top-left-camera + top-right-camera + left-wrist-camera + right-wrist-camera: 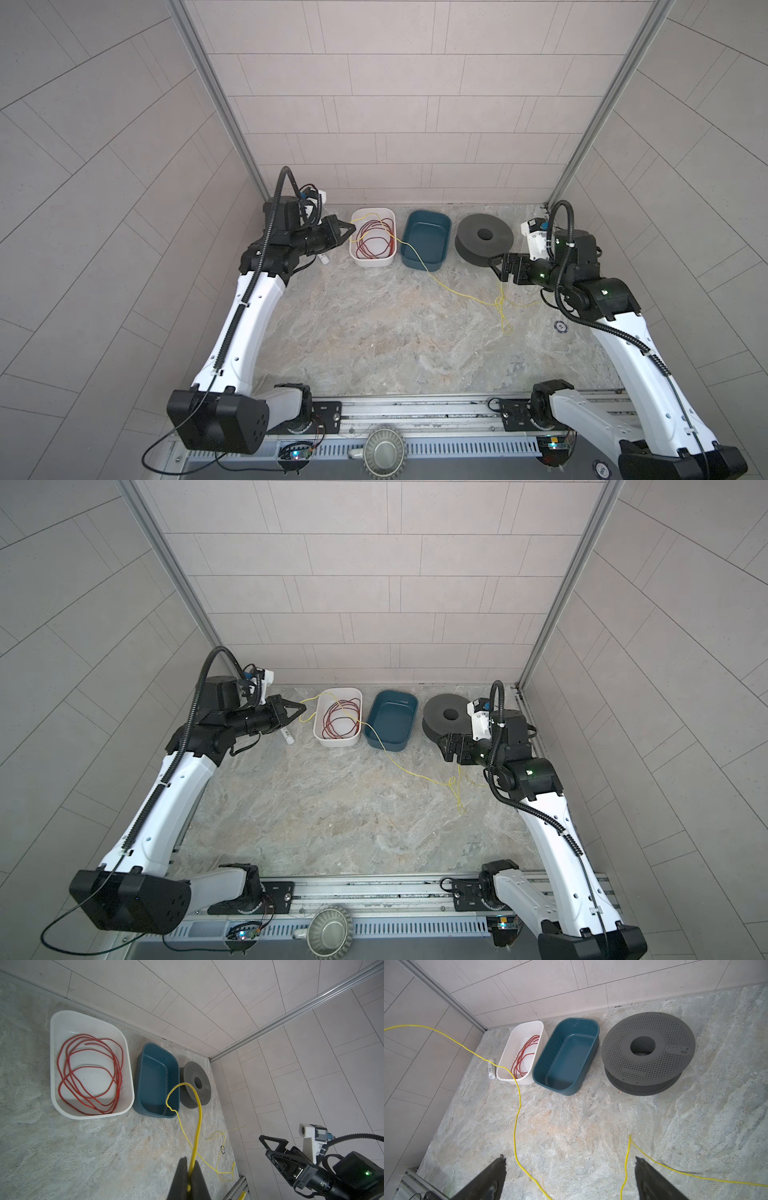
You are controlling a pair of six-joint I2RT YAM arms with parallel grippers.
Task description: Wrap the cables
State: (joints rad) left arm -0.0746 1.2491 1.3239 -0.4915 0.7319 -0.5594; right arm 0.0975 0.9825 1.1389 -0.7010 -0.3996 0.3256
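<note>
The white tub [520,1081] stood by the back wall with a red wire [522,1057] coiled loosely inside. Just beside it sat the teal tub [566,1089], and beyond that, toward the right arm, a grey perforated spool [623,1057] lay flat on one flange. A small white tube [491,1070] lay on the desk [374,340] on the white tub's other side, beneath the left arm's wrist. The yellow cable [199,1122] ran from the left end effector [189,1164], whose fingers were pressed together on it. It arched past the near side of the white tub, then passed the near corner of the teal tub. From there it trailed across the open desk to a loose tangle of loops in front of the spool. The right end effector [570,1157] hung over that tangle with its fingers spread wide apart, gripping nothing, and strands of the cable lay on the desk below the gap. The desk had a mottled grey and tan stone pattern. Pale tiled walls [395,104] closed it in on three sides, with an aluminium post [216,95] at each back corner. A metal rail [415,409] carrying both arm bases ran along the near edge, and a fluted metal cup [384,453] sat below it.
</note>
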